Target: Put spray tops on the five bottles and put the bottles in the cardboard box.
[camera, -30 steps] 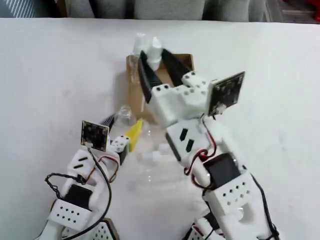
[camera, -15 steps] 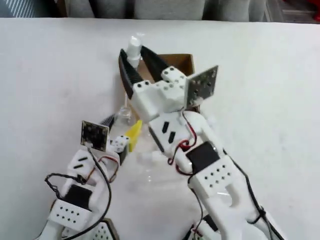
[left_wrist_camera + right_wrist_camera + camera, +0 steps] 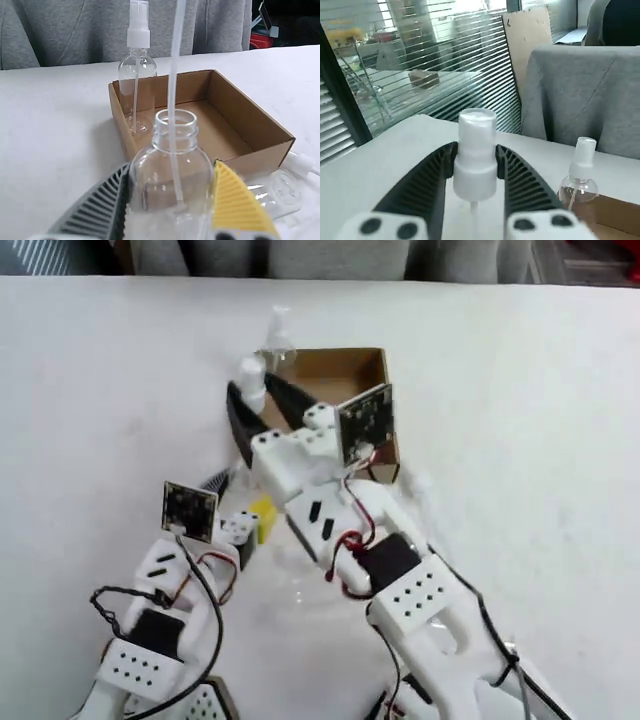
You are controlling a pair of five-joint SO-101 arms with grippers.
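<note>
My left gripper (image 3: 170, 202) (image 3: 246, 508) is shut on a clear open-necked bottle (image 3: 172, 165), held upright between its grey and yellow fingers just in front of the cardboard box (image 3: 227, 117) (image 3: 345, 375). Above it, my right gripper (image 3: 252, 390) (image 3: 475, 152) is shut on a white spray top (image 3: 250, 373) (image 3: 475, 155). The top's thin dip tube (image 3: 173, 75) runs down through the bottle's neck. A capped bottle (image 3: 137, 62) (image 3: 278, 332) (image 3: 580, 175) stands in the box's far left corner. The rest of the box looks empty.
Clear bottles lie on the table between the arms (image 3: 300, 560) and beside the box's near right corner (image 3: 280, 187) (image 3: 415, 485), one with a white spray top (image 3: 300, 161). Grey chair backs line the far table edge.
My right gripper has carried the spray top from above the box's far edge leftward and nearer, over the bottle in the left gripper. The left arm has stayed still.
</note>
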